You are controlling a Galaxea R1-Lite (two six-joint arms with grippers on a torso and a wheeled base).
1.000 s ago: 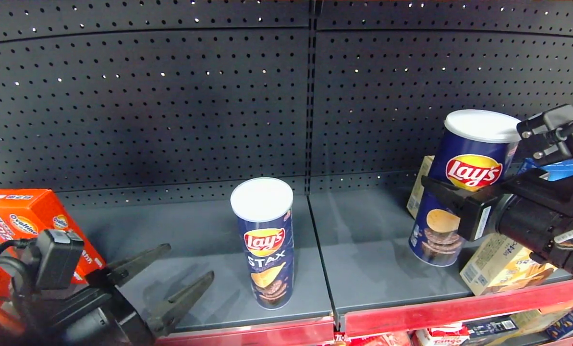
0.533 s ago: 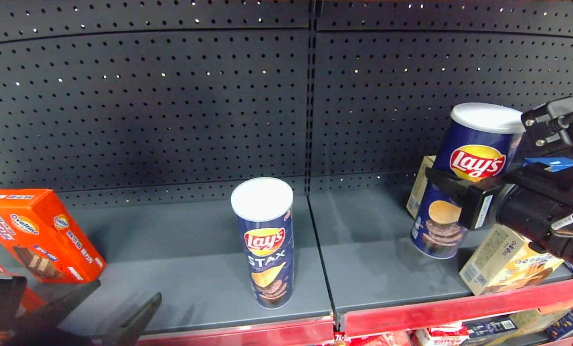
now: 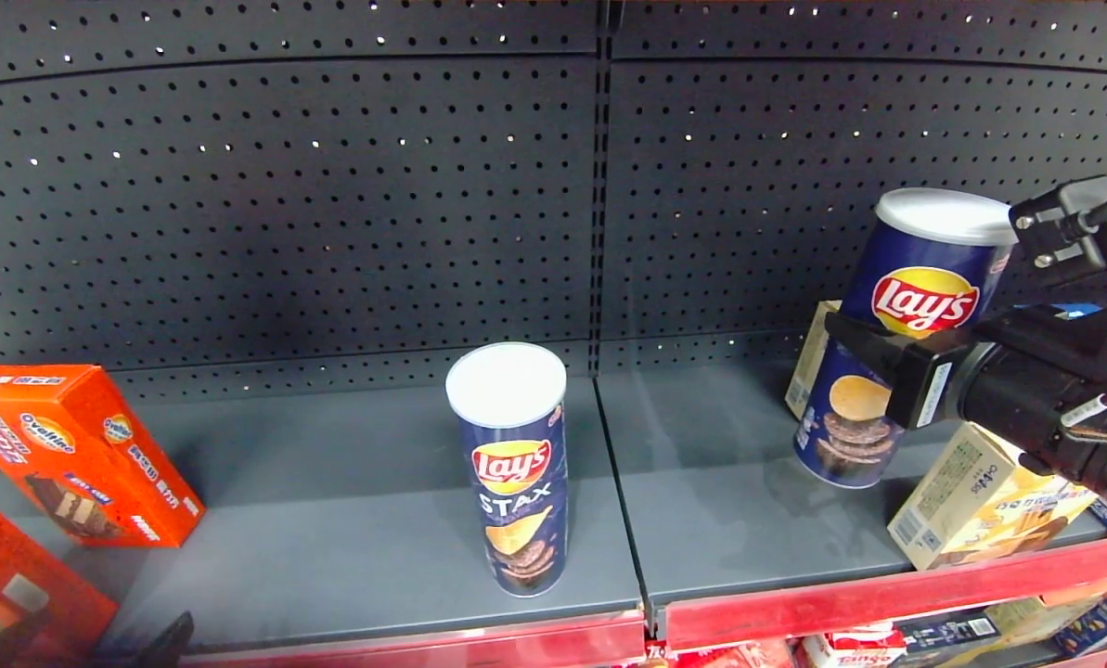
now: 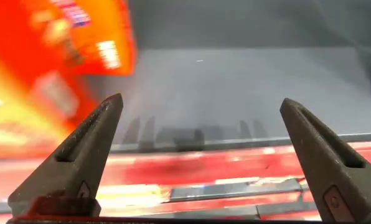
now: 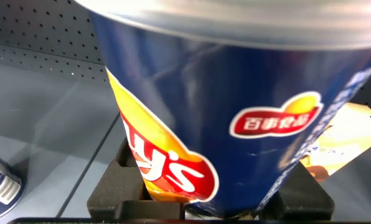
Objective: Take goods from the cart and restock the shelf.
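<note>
Right pincer (image 3: 882,362) clenched on tilted can (image 3: 920,301) over shelf (image 3: 739,520), beside box (image 3: 971,501). Left pincer (image 4: 201,102) released at shelf front. Second can (image 3: 513,464) upright mid-shelf.

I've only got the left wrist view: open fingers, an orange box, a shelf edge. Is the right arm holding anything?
Observer: Yes. The right gripper is shut on a blue chip can, held tilted over the right half of the shelf.
Operator: Any cans standing on it?
Observer: One. A second can stands upright near the middle seam.
Operator: What's beside the held one?
Observer: A yellow box, tilted at the front edge, just to its right.
</note>
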